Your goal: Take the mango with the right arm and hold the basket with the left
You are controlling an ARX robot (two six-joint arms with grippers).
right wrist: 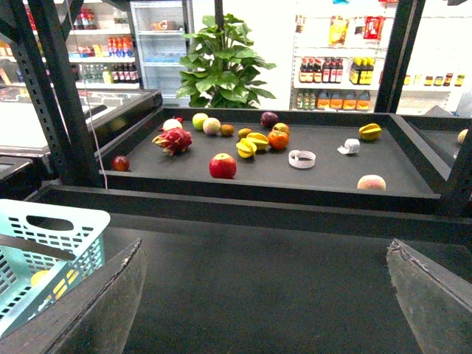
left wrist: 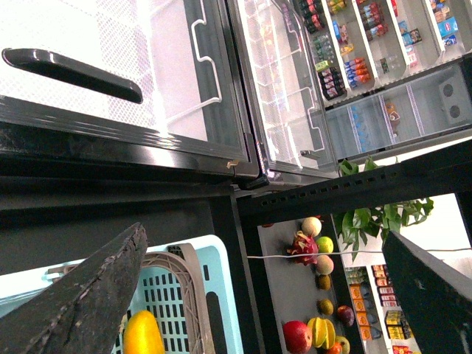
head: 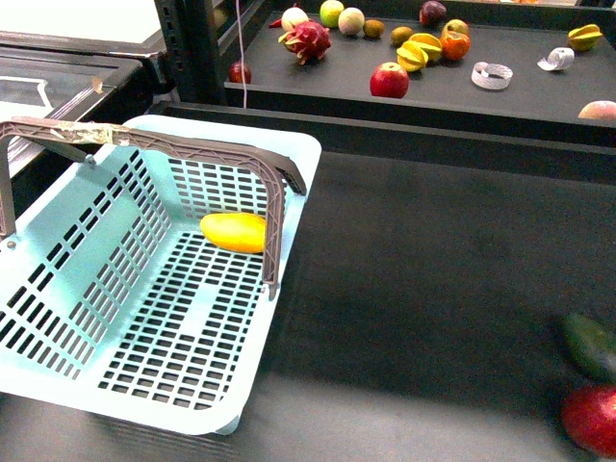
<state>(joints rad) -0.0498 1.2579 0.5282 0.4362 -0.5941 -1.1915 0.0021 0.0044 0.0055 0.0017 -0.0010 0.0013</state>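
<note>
The yellow-orange mango [head: 234, 232] lies inside the light turquoise basket [head: 58, 289], against its far right wall, under the grey-brown handle [head: 192, 149]. The basket stands on the dark table at the left. Neither arm shows in the front view. My left gripper [left wrist: 273, 295] is open and empty, well above the basket [left wrist: 221, 295], with the mango [left wrist: 142, 333] showing below it. My right gripper [right wrist: 269, 295] is open and empty above bare table, with the basket [right wrist: 51, 236] off to one side and a bit of the mango [right wrist: 40, 278] visible through its slots.
A raised black shelf [head: 520, 106] at the back holds several fruits: a dragon fruit [head: 306, 40], red apple [head: 389, 81], star fruit [head: 420, 50] and others. A dark green fruit [head: 589, 345] and a red one [head: 592, 419] lie at the table's front right. A glass-topped freezer [head: 58, 58] stands far left.
</note>
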